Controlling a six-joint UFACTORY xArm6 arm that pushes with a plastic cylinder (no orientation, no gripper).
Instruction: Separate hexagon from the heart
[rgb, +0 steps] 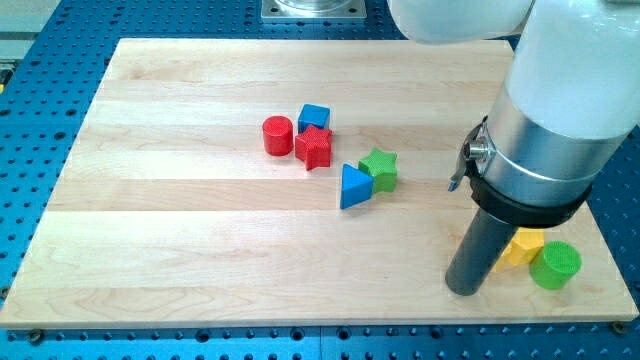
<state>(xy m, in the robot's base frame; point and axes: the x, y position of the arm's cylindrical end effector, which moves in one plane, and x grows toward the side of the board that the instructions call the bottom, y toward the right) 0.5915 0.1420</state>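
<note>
A yellow block (526, 246) lies near the view's bottom right, partly hidden behind the rod, so I cannot make out its shape. A green block (555, 265), rounded or many-sided, touches its right side. My tip (465, 289) rests on the board just left of the yellow block, close to it or touching it; I cannot tell which.
A red cylinder (277, 135), a blue cube (314, 117) and a red notched block (313, 148) cluster at the upper middle. A blue triangle (353, 186) and a green star (379, 169) sit together right of centre. The wooden board (180, 220) ends just below the tip.
</note>
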